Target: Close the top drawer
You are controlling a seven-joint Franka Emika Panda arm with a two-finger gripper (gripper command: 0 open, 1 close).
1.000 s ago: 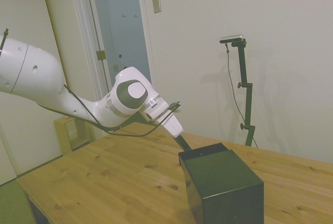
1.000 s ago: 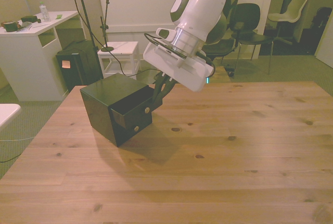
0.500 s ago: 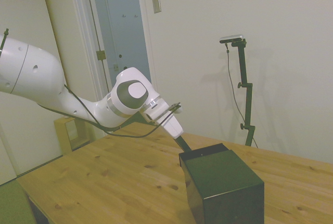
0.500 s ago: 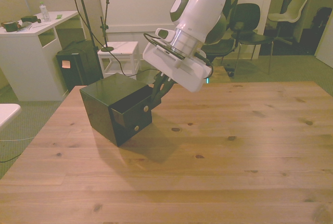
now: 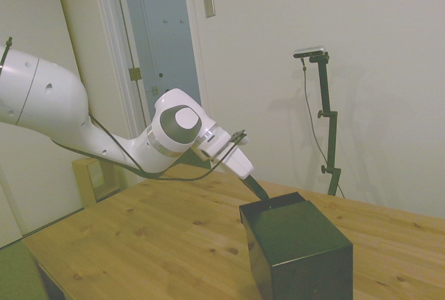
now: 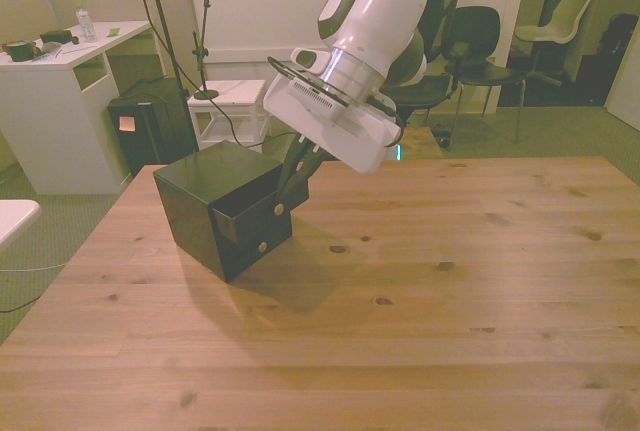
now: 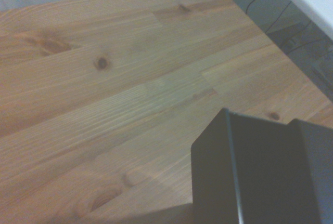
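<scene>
A glossy black cabinet (image 6: 200, 201) (image 5: 299, 251) stands on the wooden table, toward the front view's left. Its top drawer (image 6: 252, 217) sticks out a little from the cabinet front, with a small round knob (image 6: 277, 209). In the side view the drawer (image 5: 270, 203) shows as a narrow lip at the cabinet's far top edge. My gripper (image 6: 293, 179) (image 5: 260, 188) slants down against the drawer's front upper edge, and its dark fingers look pressed together with nothing held. The wrist view shows a black corner of the cabinet (image 7: 260, 172) over wood.
A second knob (image 6: 262, 247) marks the lower drawer. The wooden table (image 6: 450, 291) spreads wide toward the front view's right and near edge. A white desk (image 6: 60, 81), a black bin (image 6: 150, 126) and chairs (image 6: 480, 46) stand beyond the table.
The arm has shifted slightly toward the front view's left and the gripper has pressed toward the cabinet. The top drawer has slid in a little.
</scene>
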